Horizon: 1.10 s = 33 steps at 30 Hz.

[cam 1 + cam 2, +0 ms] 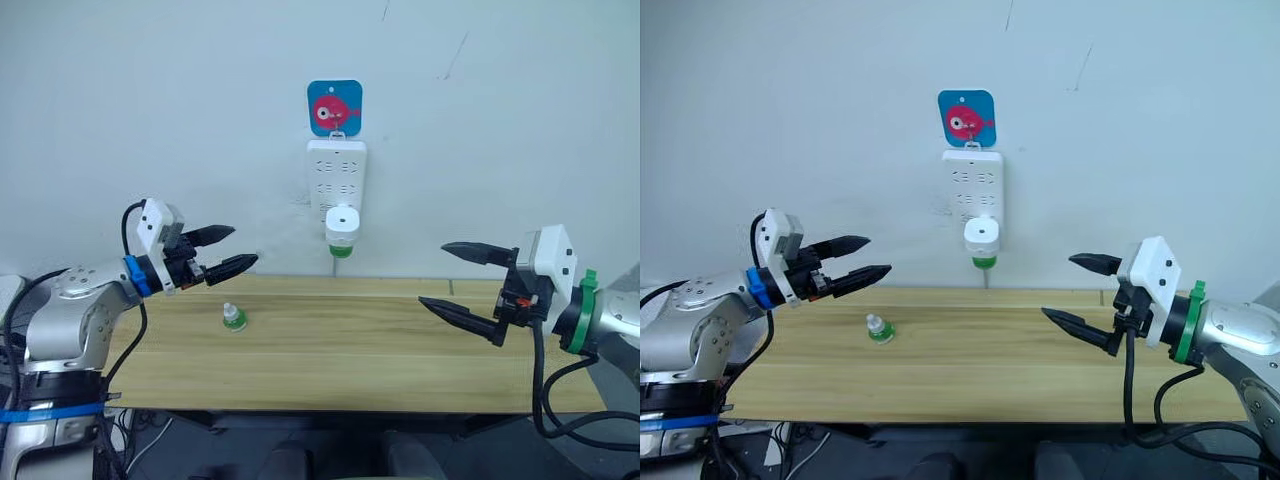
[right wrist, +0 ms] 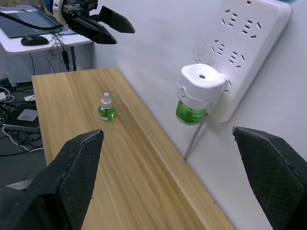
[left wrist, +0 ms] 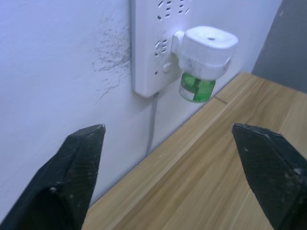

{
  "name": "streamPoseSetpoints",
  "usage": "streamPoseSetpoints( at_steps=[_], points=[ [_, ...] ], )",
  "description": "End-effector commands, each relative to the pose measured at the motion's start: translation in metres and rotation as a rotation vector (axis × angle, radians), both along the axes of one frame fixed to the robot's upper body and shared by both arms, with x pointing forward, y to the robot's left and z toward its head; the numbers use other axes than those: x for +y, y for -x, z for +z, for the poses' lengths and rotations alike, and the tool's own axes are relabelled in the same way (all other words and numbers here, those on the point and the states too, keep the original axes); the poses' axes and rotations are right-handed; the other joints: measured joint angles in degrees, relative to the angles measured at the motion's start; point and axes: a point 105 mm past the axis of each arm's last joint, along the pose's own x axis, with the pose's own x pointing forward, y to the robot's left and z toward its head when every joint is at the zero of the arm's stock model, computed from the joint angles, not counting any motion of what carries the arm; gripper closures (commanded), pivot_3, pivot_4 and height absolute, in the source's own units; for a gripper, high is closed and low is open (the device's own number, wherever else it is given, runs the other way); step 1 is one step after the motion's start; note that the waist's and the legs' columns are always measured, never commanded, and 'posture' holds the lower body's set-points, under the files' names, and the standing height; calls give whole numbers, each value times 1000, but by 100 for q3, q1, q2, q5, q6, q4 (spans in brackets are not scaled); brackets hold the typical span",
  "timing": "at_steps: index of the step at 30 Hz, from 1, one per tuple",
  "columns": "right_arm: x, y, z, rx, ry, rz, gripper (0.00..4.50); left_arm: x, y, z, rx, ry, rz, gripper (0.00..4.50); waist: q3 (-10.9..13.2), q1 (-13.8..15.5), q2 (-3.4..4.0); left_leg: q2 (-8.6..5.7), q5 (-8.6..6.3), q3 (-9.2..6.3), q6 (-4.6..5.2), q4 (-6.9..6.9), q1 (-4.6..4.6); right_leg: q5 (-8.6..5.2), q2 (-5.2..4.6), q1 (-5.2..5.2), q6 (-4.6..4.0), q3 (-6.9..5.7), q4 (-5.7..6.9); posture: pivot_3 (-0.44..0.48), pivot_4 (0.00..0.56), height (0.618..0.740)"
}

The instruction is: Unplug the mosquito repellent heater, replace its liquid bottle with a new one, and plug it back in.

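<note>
Left gripper point(image 1: 232, 250) raised, jaws apart; right gripper point(image 1: 458, 278) jaws wide, seemingly empty.

My two arms: silver shells, black fingers, colour-coded wrist rings

On my left arm point(image 1: 70, 310) I see a silver-grey casing, a blue ring at the wrist, a white box on top with a black cable looping out of it, and blue tape low on the casing; the left gripper point(image 1: 225, 250) has two tapered black fingers. My right arm point(image 1: 1230, 335) is silver-grey too, with a green ring, a white block and what looks like a small red-orange part beside it; black cables hang beneath, and the right gripper point(image 1: 1080, 292) has matching black textured fingers
</note>
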Motion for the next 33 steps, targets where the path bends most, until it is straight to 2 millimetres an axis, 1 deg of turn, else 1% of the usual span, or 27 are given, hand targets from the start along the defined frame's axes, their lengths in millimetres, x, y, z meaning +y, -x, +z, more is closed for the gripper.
streamPoseSetpoints(
  at_steps=[1,7,12,16,23,29,33],
  points=[
    [5,7,10,-43,5,6,0,-14,-10,6,-38,-7,-37,1151,2,-19,-2,-1,0,2,0,0,0,0,0,0,0,-1,0,-104,90,740],
    [13,15,10,-51,13,0,0,-32,-38,2,-71,2,-42,1151,10,-179,-12,-1,0,4,0,2,-1,0,3,0,1,0,1,-155,106,740],
    [18,18,12,-58,2,-8,0,-38,-59,1,-79,19,-29,1151,26,-326,-25,-2,0,3,0,1,-1,1,5,0,2,3,1,-190,114,740],
    [20,19,13,-62,5,-14,0,-41,-73,5,-90,23,-22,1151,60,-455,-50,-3,0,2,0,1,-1,1,7,0,3,2,1,-214,118,740],
    [21,21,12,-62,0,-25,0,-45,-87,8,-101,12,-22,1151,92,-541,-63,0,0,0,1,0,-3,-2,6,-1,8,3,-1,-228,123,740],
    [21,22,10,-58,-1,-29,0,-58,-89,7,-86,-5,-91,1151,104,-554,-71,-2,0,-4,0,4,-9,-4,1,0,14,2,0,-237,124,740],
    [19,24,8,-50,-2,-32,0,-69,-88,11,-80,-25,-175,1151,113,-574,-75,-5,0,-2,0,4,-10,-3,2,0,20,0,-3,-241,125,740]
  ],
)
